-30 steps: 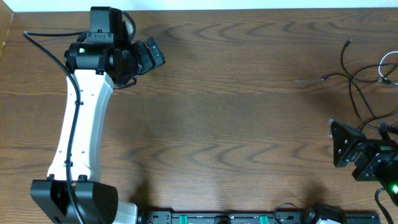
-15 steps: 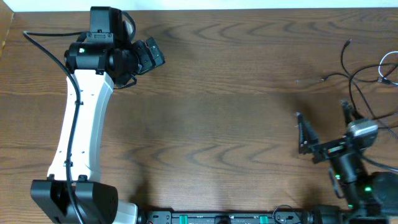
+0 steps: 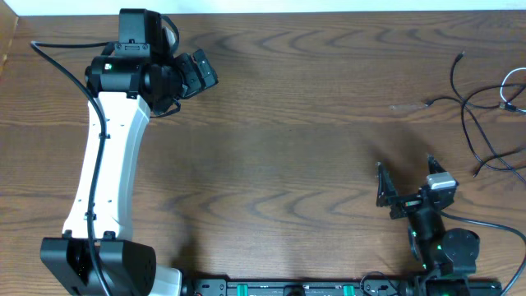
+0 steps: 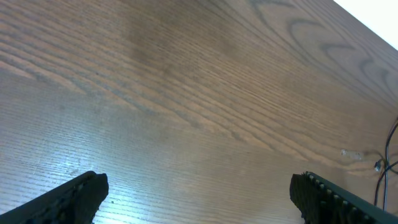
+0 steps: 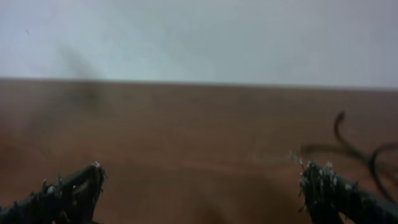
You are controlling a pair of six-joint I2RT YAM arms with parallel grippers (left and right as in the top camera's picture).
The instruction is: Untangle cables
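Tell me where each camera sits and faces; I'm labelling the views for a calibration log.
Overhead: above the table, looking straight down; shows both arms, left hand and right hand.
Left wrist: behind the left hand, looking across bare wood; fingertips at the bottom corners.
Right wrist: low, facing level across the table; blurred fingertips below.
Shared: all three catch the cables at right.

No text, label, brand, number or sign can be read in any of the views.
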